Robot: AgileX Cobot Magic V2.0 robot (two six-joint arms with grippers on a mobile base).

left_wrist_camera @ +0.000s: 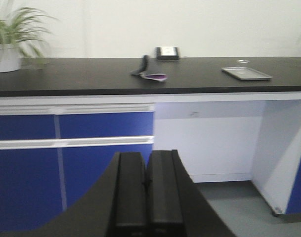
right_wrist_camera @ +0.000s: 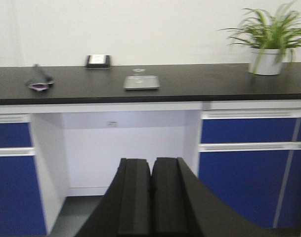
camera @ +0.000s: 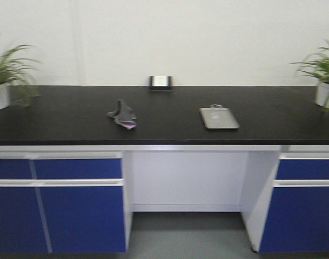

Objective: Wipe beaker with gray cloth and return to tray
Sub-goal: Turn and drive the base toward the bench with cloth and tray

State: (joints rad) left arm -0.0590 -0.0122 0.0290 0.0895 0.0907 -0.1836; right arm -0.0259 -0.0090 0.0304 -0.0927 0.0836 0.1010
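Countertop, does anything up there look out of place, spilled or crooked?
Only the gray cloth stands out: it lies bunched in a crumpled heap, left of the tray, rather than spread flat. The tray sits flat on the black counter. No spill or damage shows, though the views are blurry.

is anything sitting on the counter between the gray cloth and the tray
Nothing visible: only bare black counter lies between the gray cloth and the tray. The small box sits well behind that line.

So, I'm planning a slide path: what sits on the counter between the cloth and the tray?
Nothing: bare black counter between the cloth and the tray in the front view; the wall socket sits farther back.
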